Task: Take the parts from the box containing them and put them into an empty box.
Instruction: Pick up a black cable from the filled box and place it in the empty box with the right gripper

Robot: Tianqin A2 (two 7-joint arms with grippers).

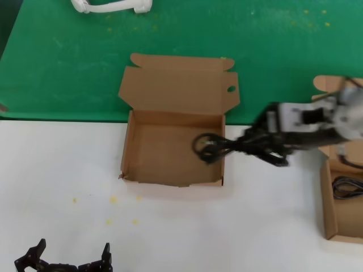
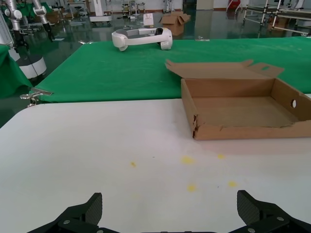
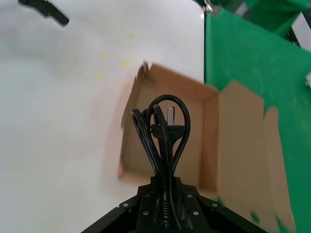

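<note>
My right gripper (image 1: pixel 252 144) is shut on a coiled black cable (image 1: pixel 211 147), holding it over the right wall of the empty box (image 1: pixel 148 170), whose lid flap has a small round hole. In the right wrist view the cable's loops and plug (image 3: pixel 163 126) hang above that box (image 3: pixel 209 145). The box containing the parts (image 1: pixel 329 215) stands at the right edge, with another black cable (image 1: pixel 347 187) in it. My left gripper (image 1: pixel 71 262) is open and empty, parked at the table's near edge; its fingertips (image 2: pixel 92 206) show over the white table.
A white headset (image 1: pixel 110 5) lies on the green cloth (image 1: pixel 68 62) behind the boxes. Small yellow specks (image 1: pixel 113 199) dot the white table (image 1: pixel 57 170) in front of the empty box. The empty box (image 2: pixel 199 126) also shows in the left wrist view.
</note>
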